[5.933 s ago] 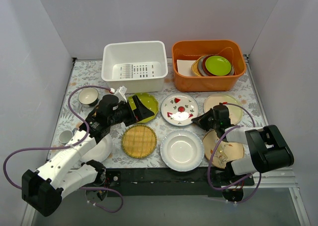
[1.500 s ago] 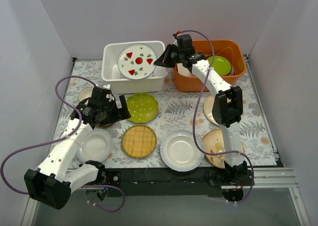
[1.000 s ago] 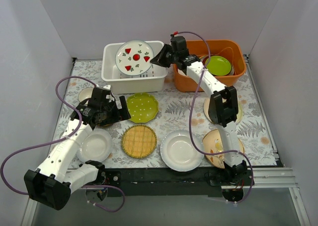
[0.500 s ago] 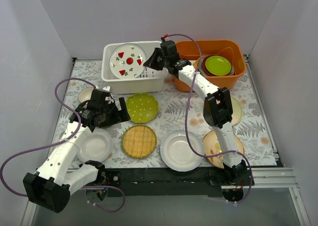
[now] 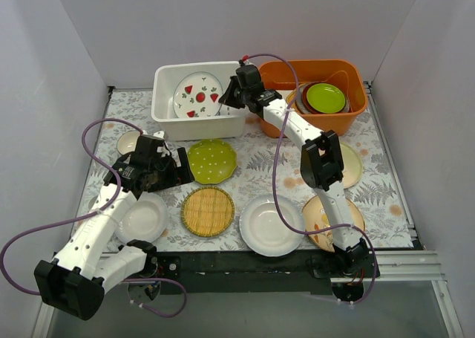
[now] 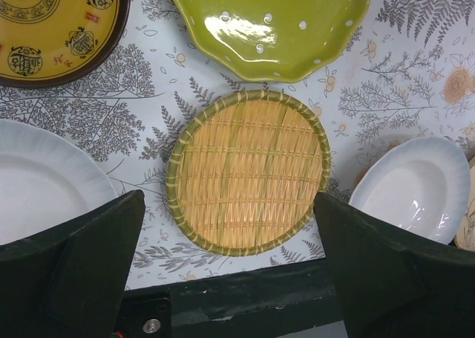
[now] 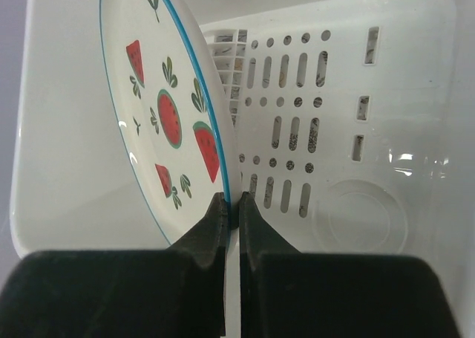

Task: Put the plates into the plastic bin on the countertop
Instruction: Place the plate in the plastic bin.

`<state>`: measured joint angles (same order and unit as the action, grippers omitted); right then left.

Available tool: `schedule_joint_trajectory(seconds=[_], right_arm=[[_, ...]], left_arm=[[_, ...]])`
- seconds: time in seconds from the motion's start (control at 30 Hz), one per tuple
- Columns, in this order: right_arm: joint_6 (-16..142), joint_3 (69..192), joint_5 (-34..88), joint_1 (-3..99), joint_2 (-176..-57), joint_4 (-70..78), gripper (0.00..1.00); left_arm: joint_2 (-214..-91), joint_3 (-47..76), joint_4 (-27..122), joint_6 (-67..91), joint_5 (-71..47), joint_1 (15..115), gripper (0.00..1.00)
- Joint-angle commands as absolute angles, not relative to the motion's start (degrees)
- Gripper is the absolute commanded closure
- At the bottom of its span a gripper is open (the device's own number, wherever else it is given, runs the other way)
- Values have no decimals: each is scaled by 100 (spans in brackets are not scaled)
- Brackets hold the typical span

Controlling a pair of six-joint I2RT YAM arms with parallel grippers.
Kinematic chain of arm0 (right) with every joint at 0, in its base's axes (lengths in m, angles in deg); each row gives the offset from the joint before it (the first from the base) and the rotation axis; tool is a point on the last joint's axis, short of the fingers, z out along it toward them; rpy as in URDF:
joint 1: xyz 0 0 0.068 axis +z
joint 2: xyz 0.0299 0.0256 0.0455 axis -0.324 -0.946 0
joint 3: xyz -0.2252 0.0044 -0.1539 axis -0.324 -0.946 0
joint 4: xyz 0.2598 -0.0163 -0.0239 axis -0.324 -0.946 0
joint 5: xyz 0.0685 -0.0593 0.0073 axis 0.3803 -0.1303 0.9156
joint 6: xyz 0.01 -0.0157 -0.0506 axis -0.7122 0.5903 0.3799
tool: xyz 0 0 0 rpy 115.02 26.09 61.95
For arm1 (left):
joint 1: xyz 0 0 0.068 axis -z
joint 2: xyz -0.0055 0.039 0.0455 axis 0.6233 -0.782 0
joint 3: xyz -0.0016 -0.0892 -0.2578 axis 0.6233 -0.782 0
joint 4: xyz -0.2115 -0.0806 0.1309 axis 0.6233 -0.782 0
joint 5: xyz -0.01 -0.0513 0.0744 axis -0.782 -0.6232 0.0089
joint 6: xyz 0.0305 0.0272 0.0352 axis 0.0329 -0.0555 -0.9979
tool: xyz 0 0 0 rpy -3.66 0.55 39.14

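Note:
My right gripper [image 5: 225,96] [image 7: 231,201] is shut on the rim of the strawberry-print plate [image 5: 197,94] [image 7: 167,122] and holds it tilted on edge inside the white plastic bin [image 5: 169,112] [image 7: 349,130]. My left gripper [image 5: 177,174] is open and empty above the cloth-covered countertop [image 5: 278,171], over the woven bamboo plate [image 5: 208,211] [image 6: 249,172]. The green dotted plate [image 5: 211,160] [image 6: 271,26], a white plate [image 5: 270,224] [image 6: 408,189], another white plate [image 5: 142,217] [image 6: 41,182], the dark-yellow patterned plate [image 6: 56,26] and the beige bird plates [image 5: 349,167] lie on the cloth.
An orange tub [image 5: 276,115] at the back right holds a stack with a lime-green plate [image 5: 326,97] on top. A black strip [image 6: 245,301] runs along the table's near edge. White walls enclose the table on three sides.
My right arm has carried the strawberry-print plate from the cloth up over the white bin and lowered it into the bin. My left gripper has drawn back slightly from the green dotted plate.

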<state>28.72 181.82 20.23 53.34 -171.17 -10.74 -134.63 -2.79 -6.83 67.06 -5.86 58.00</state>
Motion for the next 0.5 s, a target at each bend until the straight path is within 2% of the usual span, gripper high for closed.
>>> schedule_joint_trajectory(seconds=[0.0,0.13,0.2,0.27,0.47], right_arm=[[2980,18450,1939,5389,-16908,-349,99],[2999,18416,2000,5380,-16934,-358,96],[2937,18380,2097,5363,-16952,-332,84],[2849,18301,2219,5345,-16987,-306,79],[2665,18064,2369,5292,-17022,-235,78]], left_arm=[[-13303,-335,-664,6703,-639,5763,2],[-13311,-326,-655,6712,-630,5763,2],[-13303,-326,-646,6694,-613,5763,2],[-13294,-326,-646,6685,-621,5763,2],[-13268,-335,-673,6650,-569,5763,2]])
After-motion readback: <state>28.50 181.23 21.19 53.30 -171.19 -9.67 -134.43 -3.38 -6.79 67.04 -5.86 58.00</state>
